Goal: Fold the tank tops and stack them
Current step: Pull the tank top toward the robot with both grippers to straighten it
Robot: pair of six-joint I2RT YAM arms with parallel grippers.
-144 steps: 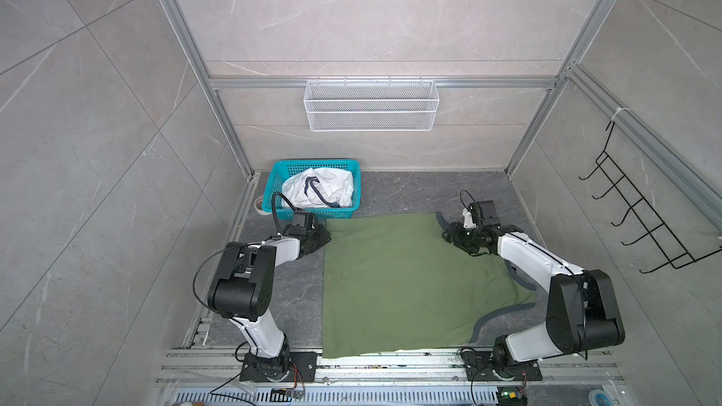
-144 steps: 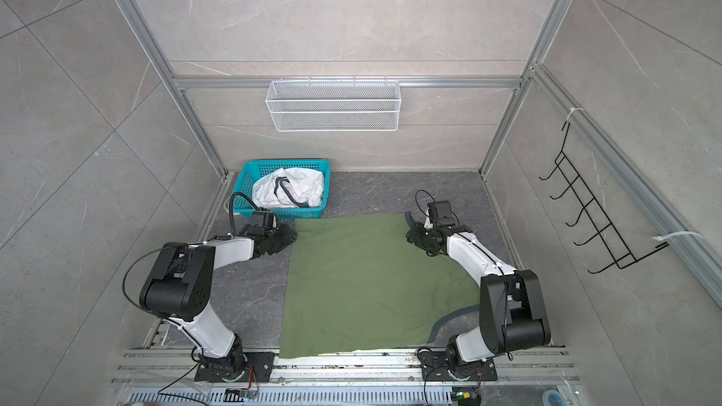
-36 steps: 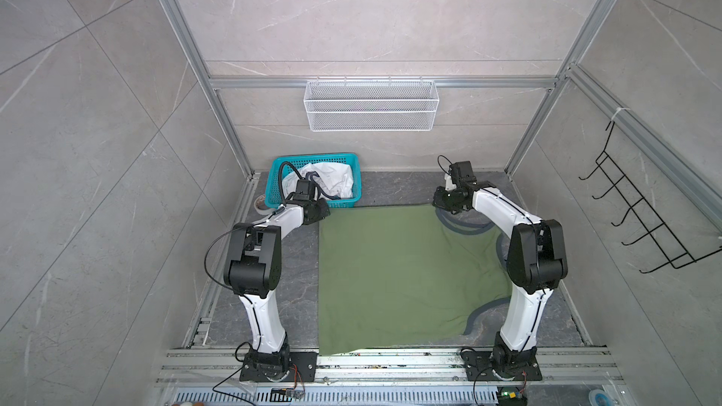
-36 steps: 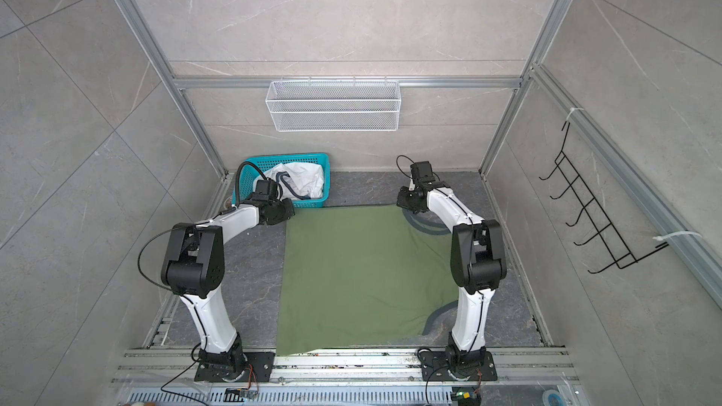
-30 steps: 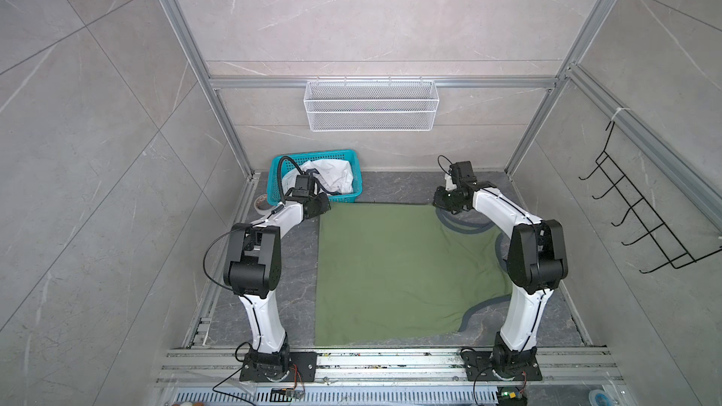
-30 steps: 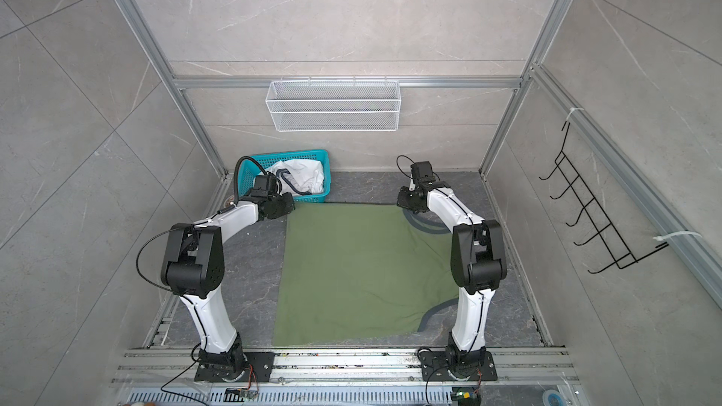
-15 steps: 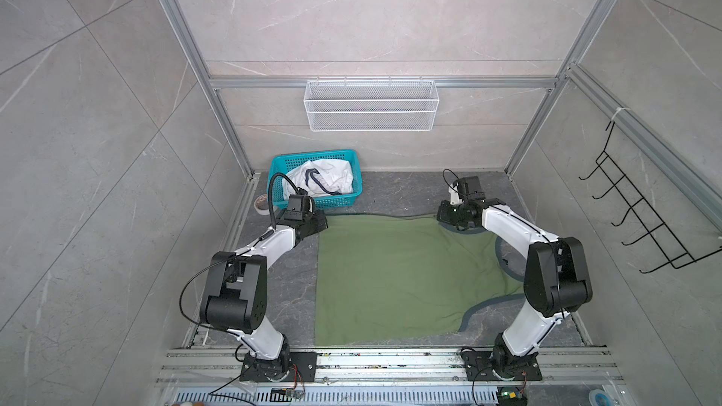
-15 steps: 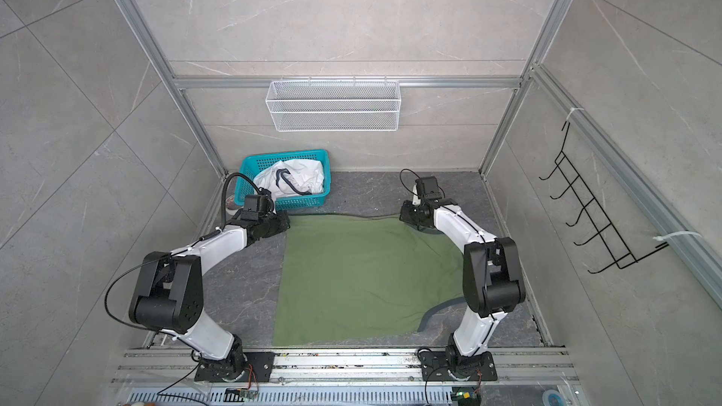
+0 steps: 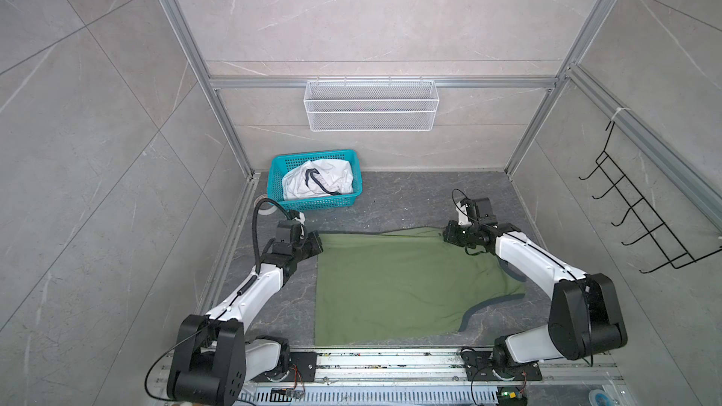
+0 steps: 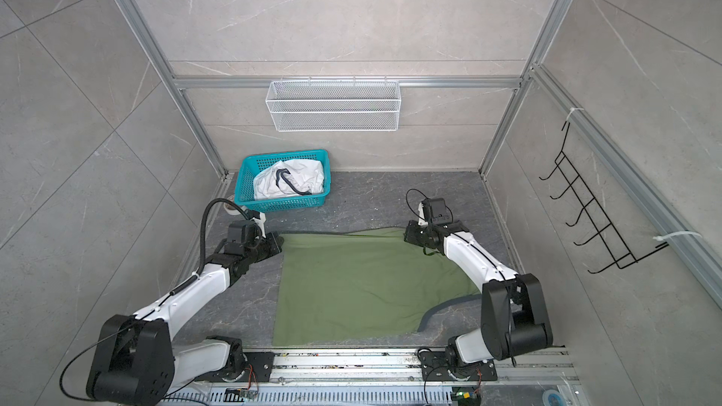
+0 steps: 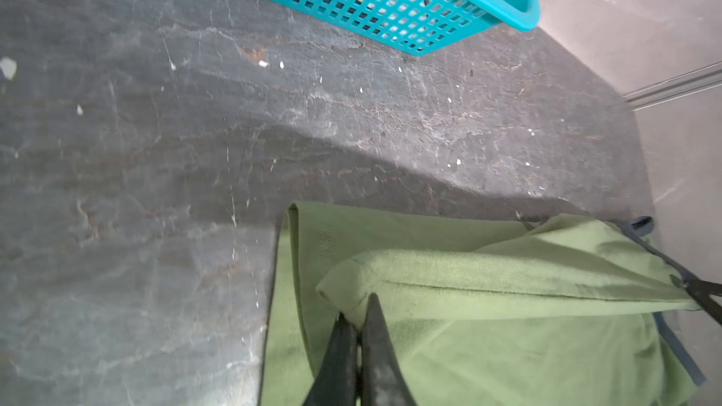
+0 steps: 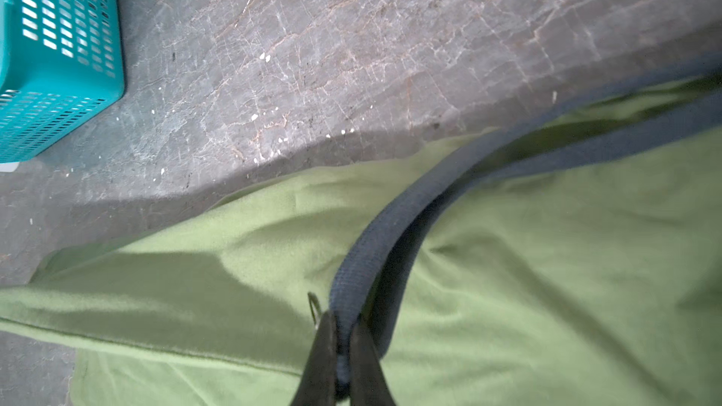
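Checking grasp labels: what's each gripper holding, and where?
Both hold the green top: left gripper pinches its far-left corner, right gripper the grey trim at its far-right corner.

- The olive green tank top point(image 9: 406, 286) point(image 10: 363, 286) lay spread plain side up across the middle of the dark stone worktop point(image 9: 410, 204), mostly flat with soft wrinkles.
- Its dark grey trim point(image 9: 488, 308) curved along an opening at the near right corner.
- Its far left corner, doubled over in a fold point(image 11: 488, 279), was pinched in the closed fingers of the left gripper point(image 11: 357, 306).
- The grey trimmed edge point(image 12: 390, 236) at its far right corner was pinched by the right gripper point(image 12: 345, 314).
- The white tank top point(image 9: 318, 183) point(image 10: 291, 181), with dark trim, sat crumpled in the teal basket point(image 9: 312, 202) at the far left.
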